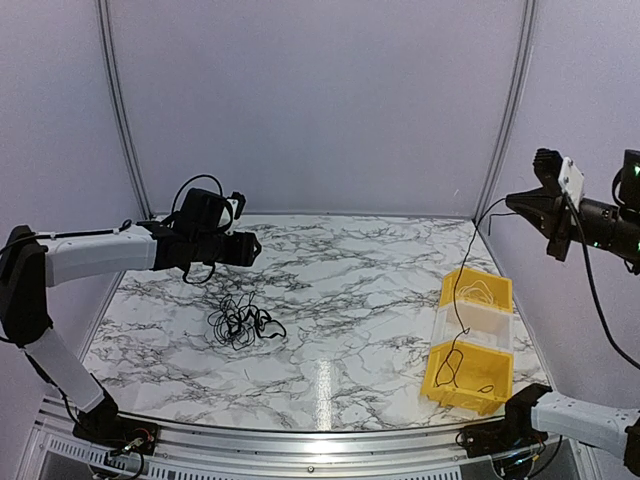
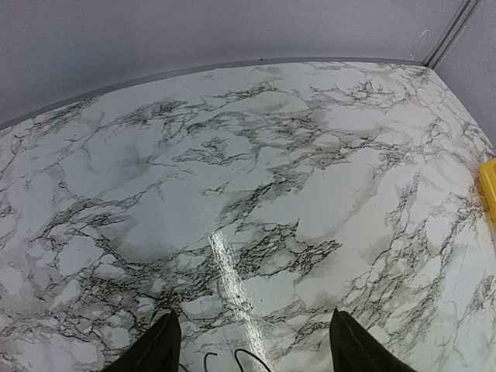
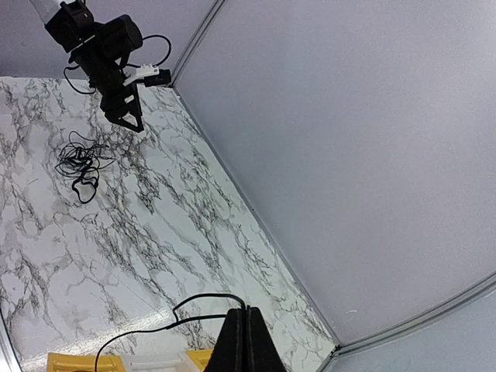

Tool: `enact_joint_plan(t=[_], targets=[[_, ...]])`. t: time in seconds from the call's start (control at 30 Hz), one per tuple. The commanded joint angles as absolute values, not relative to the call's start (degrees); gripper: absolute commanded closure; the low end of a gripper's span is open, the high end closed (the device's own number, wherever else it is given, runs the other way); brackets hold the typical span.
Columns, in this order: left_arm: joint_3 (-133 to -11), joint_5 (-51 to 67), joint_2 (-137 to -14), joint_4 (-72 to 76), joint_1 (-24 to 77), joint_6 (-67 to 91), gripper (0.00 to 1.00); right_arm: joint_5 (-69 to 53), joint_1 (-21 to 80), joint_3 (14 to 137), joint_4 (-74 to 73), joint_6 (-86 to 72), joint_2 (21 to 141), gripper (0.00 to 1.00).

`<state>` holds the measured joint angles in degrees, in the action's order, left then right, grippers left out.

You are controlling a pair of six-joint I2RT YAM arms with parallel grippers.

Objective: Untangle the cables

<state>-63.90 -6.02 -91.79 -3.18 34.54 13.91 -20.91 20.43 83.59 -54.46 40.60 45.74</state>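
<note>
The cables [image 1: 240, 322] lie as one small dark tangle on the left half of the marble counter [image 1: 340, 300] (the strands are too fine to count). One further black cable [image 1: 457, 310] is apart from the tangle, on the right. It hangs from the right pincer [image 3: 246, 314], which is raised high at the far right with its two fingers pressed together on the wire. From there the wire drops to a row of three bins, two yellow and one clear. It ends in a loop in the near yellow bin [image 1: 460, 395], past the clear bin [image 1: 495, 325] and the far yellow bin [image 1: 500, 285]. The left pincer [image 1: 252, 250] hovers above the counter just beyond the tangle, its fingers [image 2: 155, 349] spread wide with nothing between them.
</note>
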Motion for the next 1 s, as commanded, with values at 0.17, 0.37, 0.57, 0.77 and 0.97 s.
enact_joint_plan(t=[0.17,0.37,0.57,0.77,0.97], targets=[[-63.6,-6.4,-90.1,-2.7,34.3,13.5,0.31,-19.0,20.0,81.5,-62.2,43.6,40.9,1.0],[-63.7,-5.8,-90.2,-2.7,34.3,13.5,0.32,-16.5,20.0,75.1,-67.6,46.1,36.2,1.0],[-63.8,-5.4,-90.0,-2.6,34.3,13.6,0.31,-14.4,20.0,64.8,-70.6,51.4,32.2,1.0],[-63.7,-5.4,-89.1,-2.7,34.3,13.6,0.31,-12.3,20.0,53.2,-68.9,54.4,31.5,1.0],[-63.8,-4.9,-88.6,-2.7,34.3,13.7,0.31,-9.9,20.0,45.3,-66.0,57.4,32.3,1.0]])
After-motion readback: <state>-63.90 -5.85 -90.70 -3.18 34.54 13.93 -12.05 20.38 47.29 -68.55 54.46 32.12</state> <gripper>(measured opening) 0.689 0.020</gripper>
